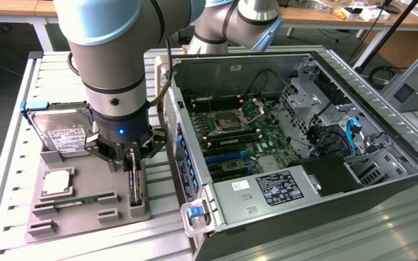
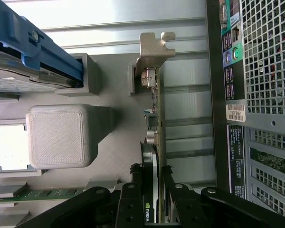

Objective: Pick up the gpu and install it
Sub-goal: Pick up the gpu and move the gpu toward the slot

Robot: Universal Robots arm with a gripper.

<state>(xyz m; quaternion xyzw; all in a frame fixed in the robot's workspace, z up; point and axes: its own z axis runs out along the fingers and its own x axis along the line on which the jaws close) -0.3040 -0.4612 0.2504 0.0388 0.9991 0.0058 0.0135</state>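
Wrist view shows the hand (image 2: 152, 172) pinching the thin black silver-bracketed gpu (image 2: 157, 114), not yet lifted from its grey plastic holder (image 2: 118, 142), at the exterior view's nine o'clock from the open metal case (image 1: 202, 70).

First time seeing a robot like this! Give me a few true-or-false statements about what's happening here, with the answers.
1. The gripper has a finger on each side of the gpu. True.
2. The gpu is plugged into the motherboard. False: it stands on edge in the grey tray, outside the computer case.
3. The computer case lies open, with its insides showing. True.
4. The hard drive sits inside the case. False: it rests on the tray.
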